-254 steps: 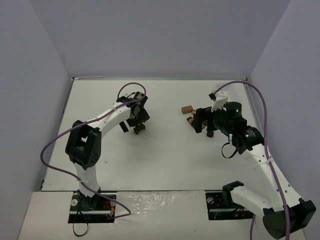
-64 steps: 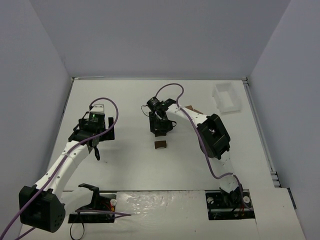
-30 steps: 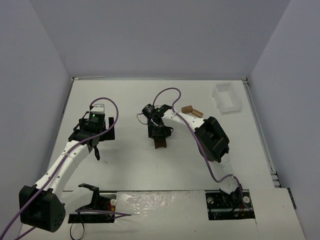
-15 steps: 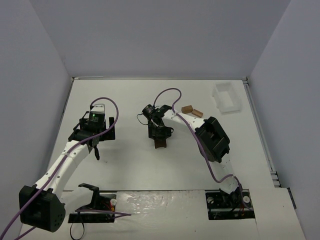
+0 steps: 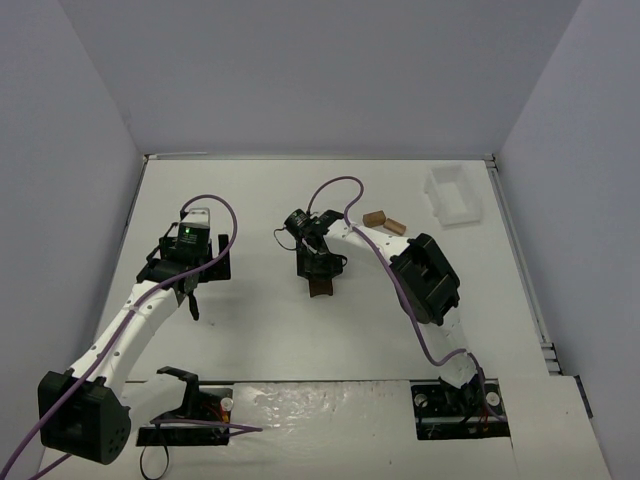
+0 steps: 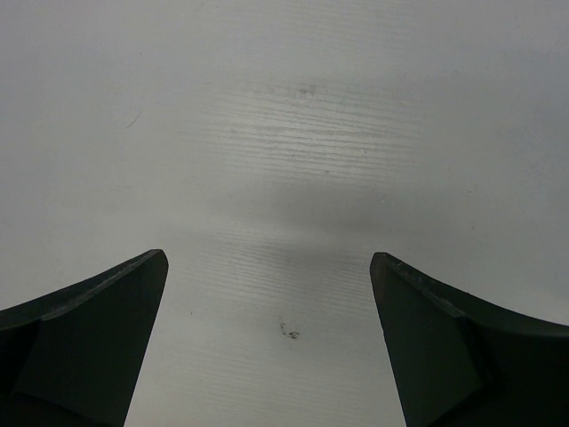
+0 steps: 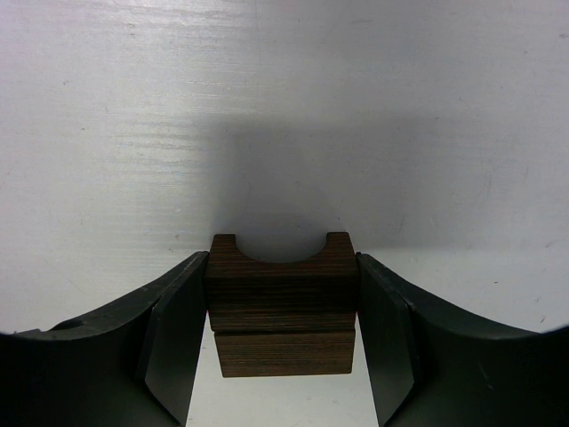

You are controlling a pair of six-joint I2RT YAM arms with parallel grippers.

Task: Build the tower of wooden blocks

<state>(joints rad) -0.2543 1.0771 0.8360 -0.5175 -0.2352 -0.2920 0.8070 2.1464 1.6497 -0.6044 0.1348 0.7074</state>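
tower (image 5: 320, 289): two dark blocks stacked, middle of the table (image 5: 260, 335)
right claw (image 7: 283, 277): we see it clamped on the top block (image 7: 283, 292)
left claw (image 6: 267, 298): we see it spread apart over bare table

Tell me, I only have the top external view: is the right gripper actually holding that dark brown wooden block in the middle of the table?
Observer: Yes. The right wrist view shows the right gripper with both fingers pressed against a dark brown wooden block with a half-round notch.
Operator: Anything under it?
Observer: It rests on a second, plain dark brown wooden block, roughly aligned.
Operator: And the left gripper?
Observer: The left gripper is wide open over bare white table, holding nothing.
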